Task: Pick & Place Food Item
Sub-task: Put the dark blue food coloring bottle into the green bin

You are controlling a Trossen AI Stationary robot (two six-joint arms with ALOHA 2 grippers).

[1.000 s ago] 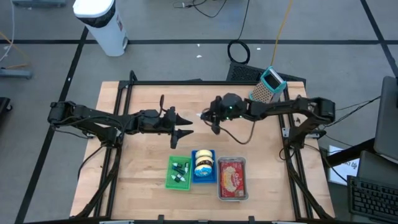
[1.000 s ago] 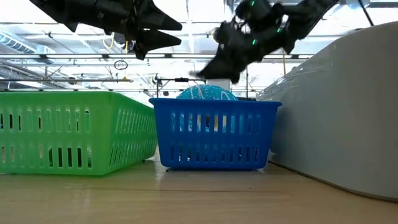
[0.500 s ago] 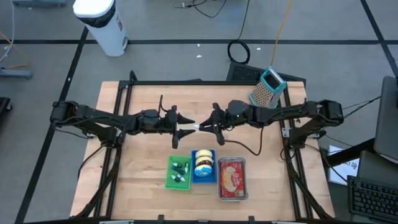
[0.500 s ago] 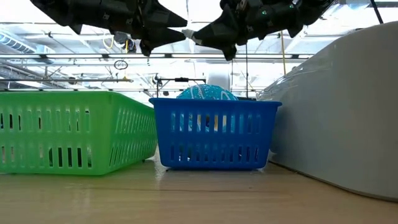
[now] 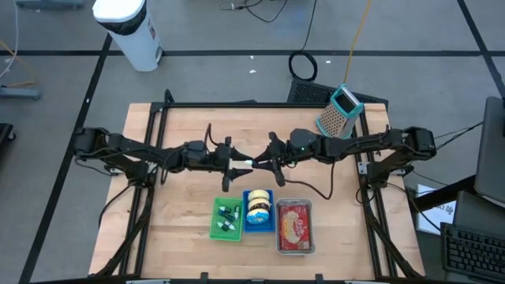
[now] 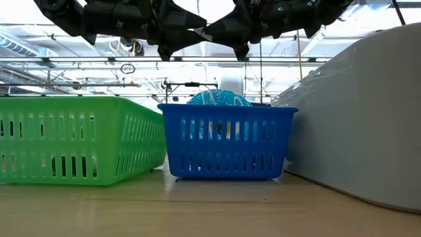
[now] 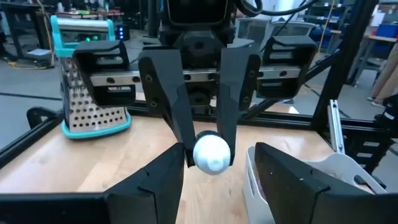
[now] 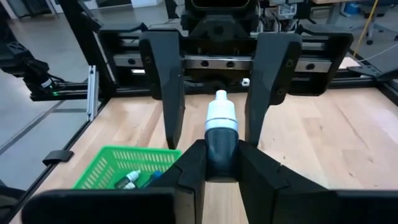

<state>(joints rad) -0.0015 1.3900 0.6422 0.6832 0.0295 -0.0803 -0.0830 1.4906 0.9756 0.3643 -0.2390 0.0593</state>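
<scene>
My right gripper [image 8: 221, 154] is shut on a small dark bottle [image 8: 221, 134] with a white cap [image 8: 221, 112], high above the table's middle [image 5: 246, 163]. My left gripper [image 5: 235, 164] faces it from the table's left and is open. Its two fingers [image 8: 166, 87] stand on either side of the capped end without visibly touching it. In the left wrist view the bottle's white end [image 7: 212, 153] shows between my own open fingers [image 7: 155, 180]. Below stand a green basket [image 5: 226, 219], a blue basket [image 5: 258, 211] and a clear tray [image 5: 295, 226]. My right gripper pinches the bottle's dark body [image 8: 221, 152] between its two fingers. The fingers come level from the table's right and lie along the bottle. The bottle is held level, its white cap pointing toward the table's left, lifted clear of the table.
The green basket holds small bottles, the blue basket three toy donuts, and the clear tray a red food pack. A metal grater [image 5: 338, 110] stands at the far right. Bare wood lies to the left and far side of the grippers.
My right gripper has swung toward the table's near edge and toward my left gripper, tipping from nose-down to level with the bottle. My left gripper has moved toward the table's right, so its open fingers now flank the bottle's cap.
</scene>
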